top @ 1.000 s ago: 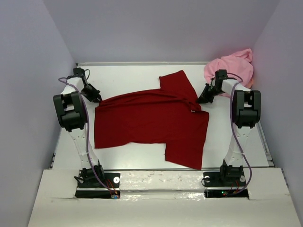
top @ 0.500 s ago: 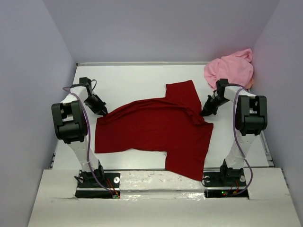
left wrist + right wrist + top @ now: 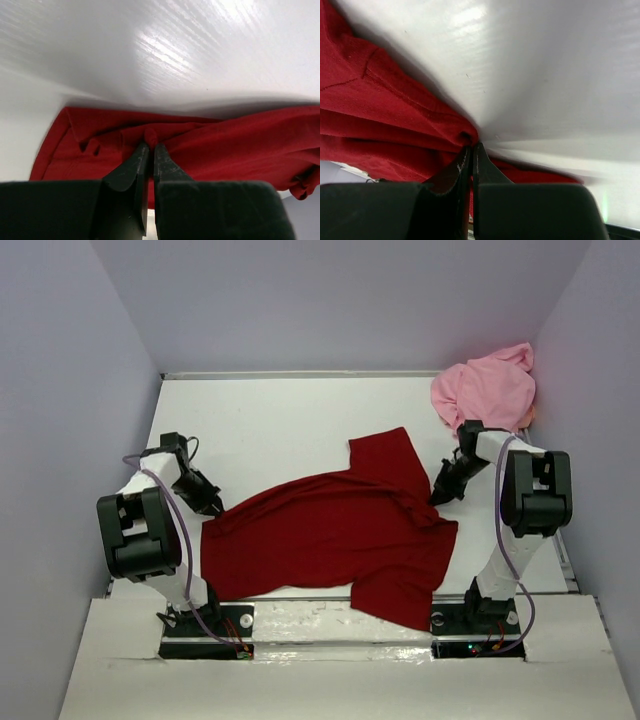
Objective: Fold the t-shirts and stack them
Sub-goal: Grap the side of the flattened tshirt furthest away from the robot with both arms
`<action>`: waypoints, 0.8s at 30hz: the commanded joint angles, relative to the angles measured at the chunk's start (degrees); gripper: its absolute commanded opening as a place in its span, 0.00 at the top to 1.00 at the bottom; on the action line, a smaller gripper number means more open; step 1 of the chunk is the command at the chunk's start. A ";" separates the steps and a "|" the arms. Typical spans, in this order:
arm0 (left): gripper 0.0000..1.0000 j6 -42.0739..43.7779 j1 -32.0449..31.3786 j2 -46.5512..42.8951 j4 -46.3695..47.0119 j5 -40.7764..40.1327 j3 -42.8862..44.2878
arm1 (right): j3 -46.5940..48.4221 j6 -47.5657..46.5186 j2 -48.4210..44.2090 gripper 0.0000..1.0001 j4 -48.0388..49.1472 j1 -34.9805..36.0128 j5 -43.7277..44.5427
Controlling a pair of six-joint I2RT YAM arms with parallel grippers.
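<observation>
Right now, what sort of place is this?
Probably a purpose-built robot test cell, not a home: plain lavender walls box in a white table, the left arm and right arm are bolted at its near edge, and the only goods are a dark red t-shirt and a pink t-shirt.

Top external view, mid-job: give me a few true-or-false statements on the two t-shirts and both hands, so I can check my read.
1. The left hand is shut on the dark red t-shirt. True.
2. The right hand is open and empty. False: it is shut on the same shirt's right side.
3. The pink t-shirt is folded flat. False: it lies crumpled in the far right corner of the table.
4. Neither hand holds the pink t-shirt. True.
</observation>
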 commanded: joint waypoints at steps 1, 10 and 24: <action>1.00 -0.40 0.57 -2.08 0.58 1.89 1.96 | 0.50 -1.13 -2.49 0.95 -2.21 0.04 2.28; 1.00 -0.22 0.40 3.81 3.92 4.27 13.58 | 9.54 -2.71 -3.10 0.32 -5.02 0.04 7.90; 1.00 -0.05 -2.77 9.26 6.21 6.38 19.03 | 23.45 -7.63 3.31 0.34 11.22 -0.58 -3.52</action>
